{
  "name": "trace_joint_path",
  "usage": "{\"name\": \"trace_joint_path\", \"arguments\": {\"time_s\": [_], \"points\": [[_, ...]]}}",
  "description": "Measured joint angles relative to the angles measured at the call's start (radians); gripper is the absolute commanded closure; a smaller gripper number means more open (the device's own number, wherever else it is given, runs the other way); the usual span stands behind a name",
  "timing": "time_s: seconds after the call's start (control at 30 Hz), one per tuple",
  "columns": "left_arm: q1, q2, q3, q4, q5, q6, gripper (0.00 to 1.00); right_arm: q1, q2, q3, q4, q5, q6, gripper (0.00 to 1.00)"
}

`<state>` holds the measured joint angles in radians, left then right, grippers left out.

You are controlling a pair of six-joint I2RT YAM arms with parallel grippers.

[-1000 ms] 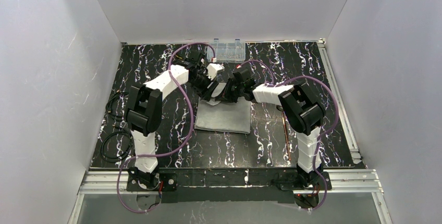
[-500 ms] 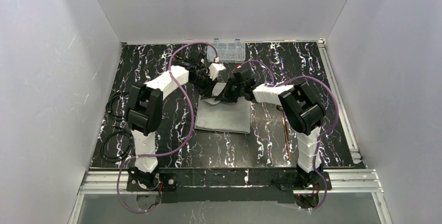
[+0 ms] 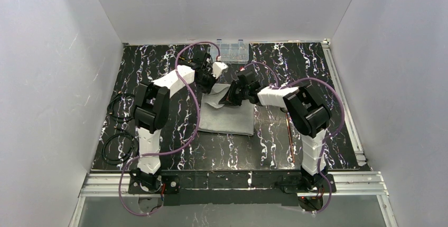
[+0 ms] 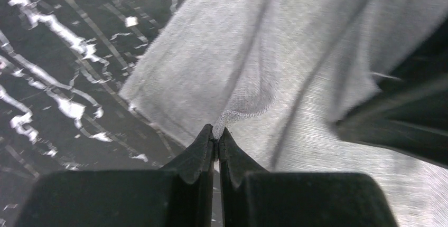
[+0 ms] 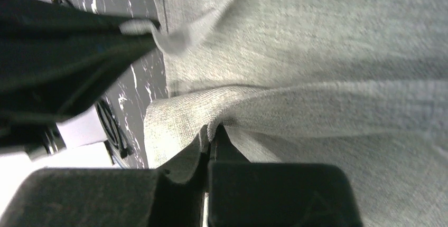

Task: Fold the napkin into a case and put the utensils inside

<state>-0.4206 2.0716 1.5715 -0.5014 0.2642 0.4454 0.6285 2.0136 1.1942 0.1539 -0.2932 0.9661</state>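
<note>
1. The napkin [image 3: 227, 119] lies in the middle of the table [image 3: 158, 63] as a grey rectangle. Its near part is flat, and its far part is rumpled and lifted where both arms meet it.
2. The left gripper [image 4: 216, 134] has its jaws pressed together on only a small tuft at the cloth's far left corner. The wrist view shows the weave bunching right at the tips.
3. The right gripper [image 5: 210, 137] is clamped on a thicker ridge nearer the napkin's middle, just beside the left one, with fabric stretching away from it in a taut fold.
4. The cutlery [image 3: 289, 134] lies on the table to the right of the napkin, partly hidden by the right arm and not yet in any pocket.
5. I judge the left pinch the weak point. So little cloth sits between those jaws that a pull could slip it free and drop that corner.
6. The two grippers work very near each other, so uneven motion could knock them together or skew the fold.
7. A pull across the table could drag the whole napkin and undo the flat layers beneath.
8. A clear plastic box [image 3: 231, 51] stands at the far edge behind the arms, and cables [image 3: 117, 126] lie at the left.
</note>
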Motion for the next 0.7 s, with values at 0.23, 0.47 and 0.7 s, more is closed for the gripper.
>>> {"name": "trace_joint_path", "arguments": {"time_s": [0.23, 0.47, 0.7], "points": [[0.005, 0.018, 0.002, 0.049, -0.132, -0.066, 0.85, 0.0, -0.024, -0.033, 0.007, -0.022, -0.014, 0.99], [0.006, 0.018, 0.002, 0.053, -0.171, -0.108, 0.5, -0.001, -0.028, -0.033, 0.007, -0.032, -0.039, 0.99], [0.006, -0.019, 0.002, 0.05, -0.19, -0.156, 0.49, -0.001, -0.041, -0.032, 0.003, -0.046, -0.069, 0.99]]}}
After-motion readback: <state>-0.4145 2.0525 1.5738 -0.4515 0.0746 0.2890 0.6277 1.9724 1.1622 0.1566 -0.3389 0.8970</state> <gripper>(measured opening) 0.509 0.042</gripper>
